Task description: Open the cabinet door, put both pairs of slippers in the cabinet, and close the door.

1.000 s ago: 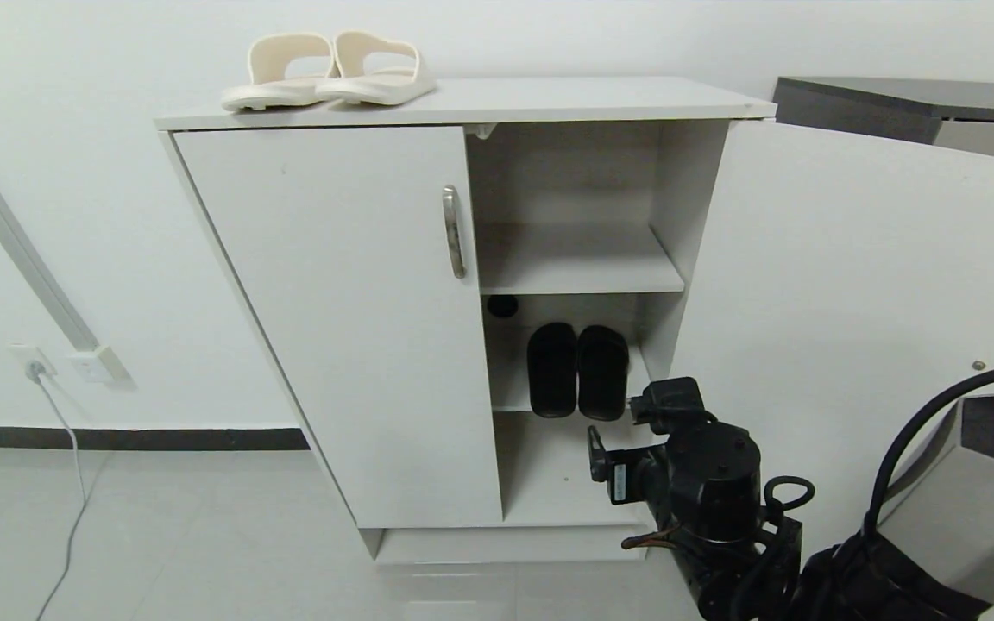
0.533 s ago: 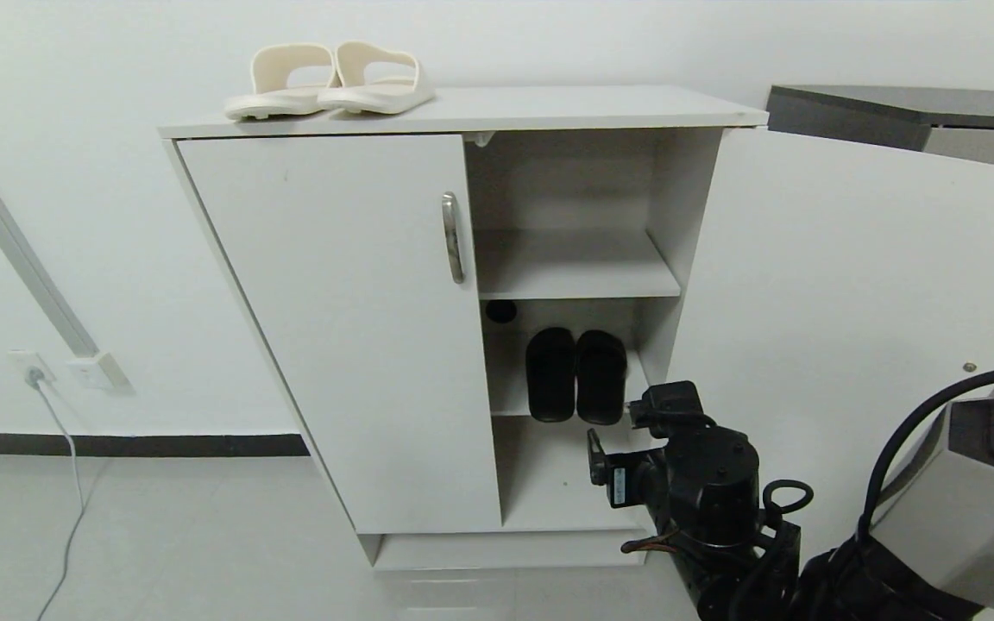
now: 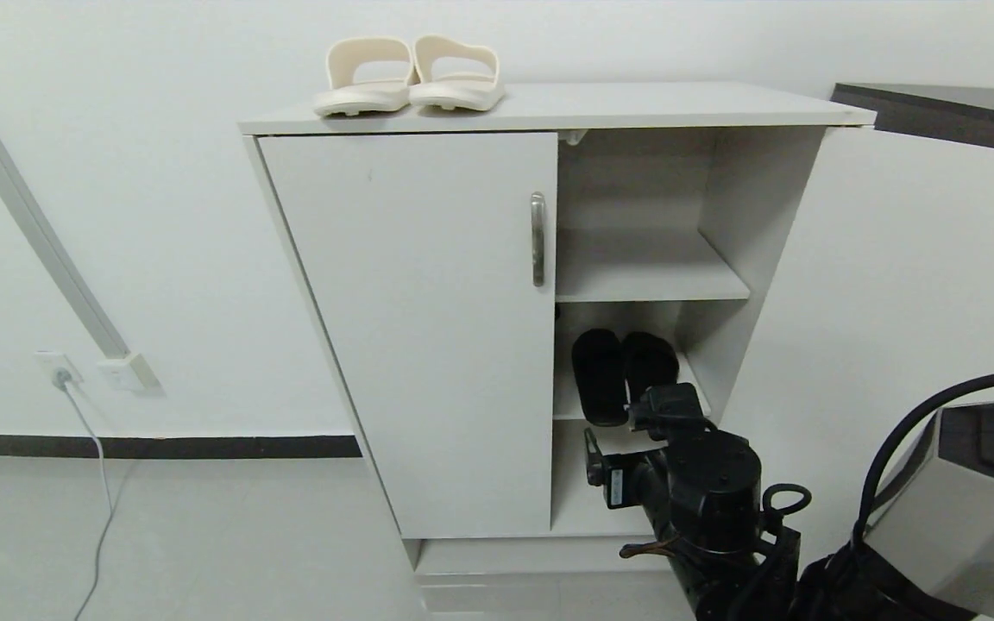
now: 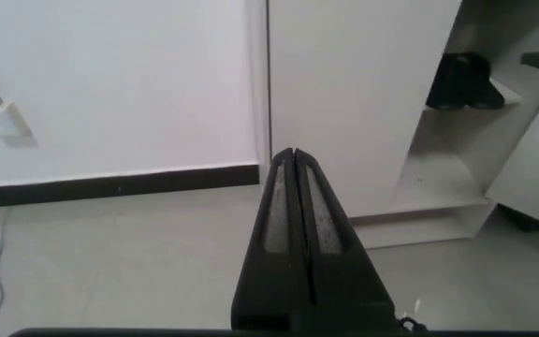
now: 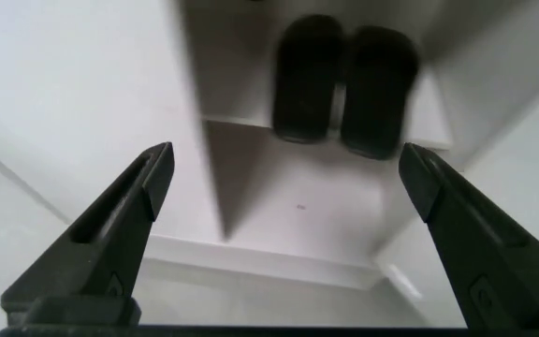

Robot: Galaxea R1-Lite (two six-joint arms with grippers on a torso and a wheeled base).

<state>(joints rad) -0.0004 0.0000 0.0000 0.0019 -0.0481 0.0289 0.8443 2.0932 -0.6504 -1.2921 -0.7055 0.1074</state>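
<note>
On mid shelf, blk slippers [image 3: 598, 375] part-hidden behind R arm [image 3: 713, 483].

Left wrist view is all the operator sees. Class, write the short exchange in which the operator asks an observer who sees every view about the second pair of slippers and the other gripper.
Operator: I see black slippers. Where is the other pair?
Observer: The cream slippers lie on the cabinet top.
Operator: Is the other gripper open?
Observer: Yes. The right gripper is open and points at the black slippers.
</note>
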